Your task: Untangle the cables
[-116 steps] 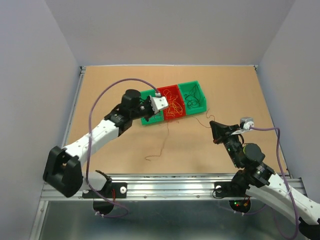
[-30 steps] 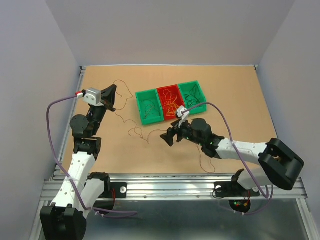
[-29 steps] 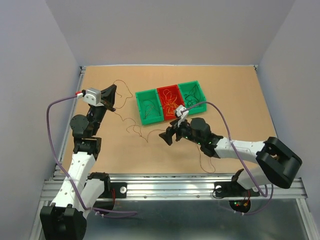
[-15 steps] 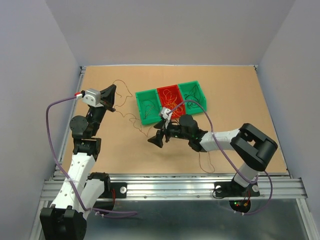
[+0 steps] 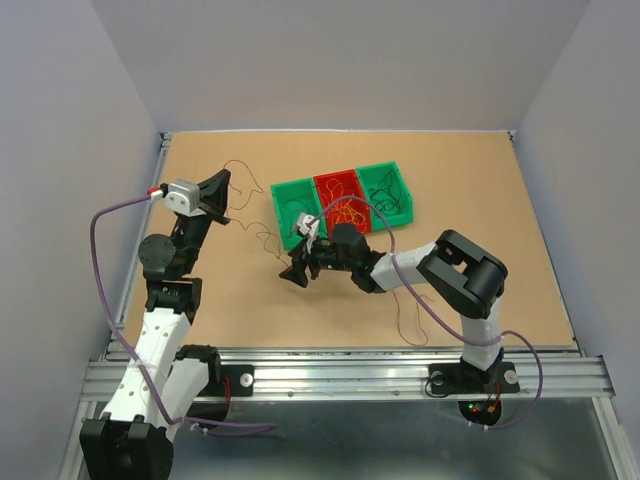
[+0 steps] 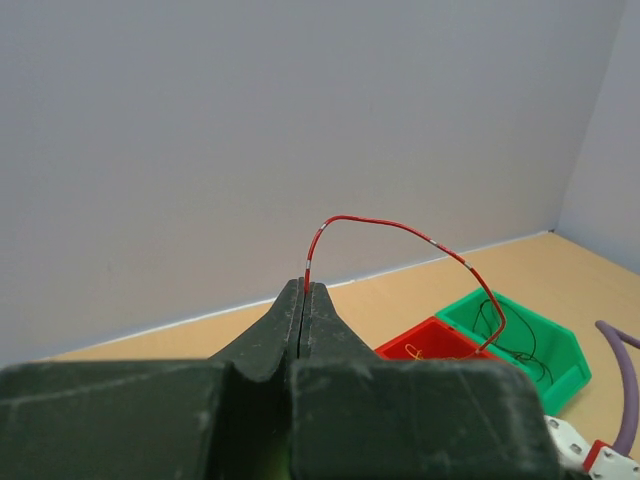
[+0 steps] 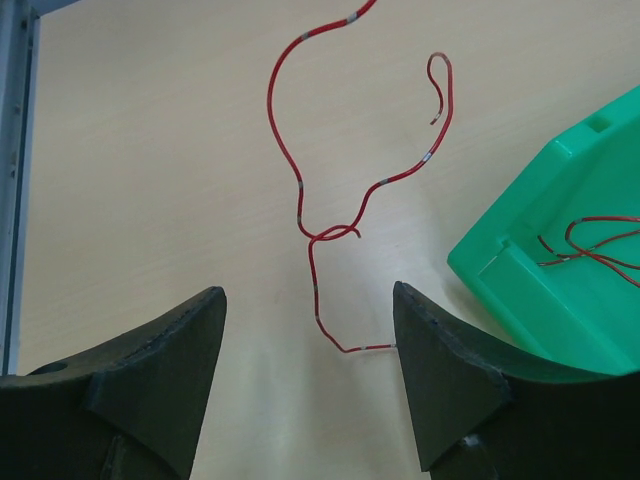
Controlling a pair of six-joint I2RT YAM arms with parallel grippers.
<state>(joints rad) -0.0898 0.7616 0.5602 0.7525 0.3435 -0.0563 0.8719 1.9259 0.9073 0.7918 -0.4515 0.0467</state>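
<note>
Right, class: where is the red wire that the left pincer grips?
The red wire starts in the shut left pincer, at the table's left in the top view, and trails right toward the open right pincer, beside the left green bin.

Top cam: fixed, high at the near side, angled down and forward, wide enough to take in the whole table [image 5: 480, 200]. Left wrist cam: sits behind the left gripper [image 6: 303, 292], raised off the table, faces near level at a wall [image 6: 300, 120]; red bin [image 6: 425, 345] and right-hand green bin [image 6: 520, 335] low right. Right wrist cam: close over the table, looks steeply down past the right gripper [image 7: 305, 300]; left-hand green bin [image 7: 560, 270] at right edge. All three show the red cable [image 6: 385, 221].
</note>
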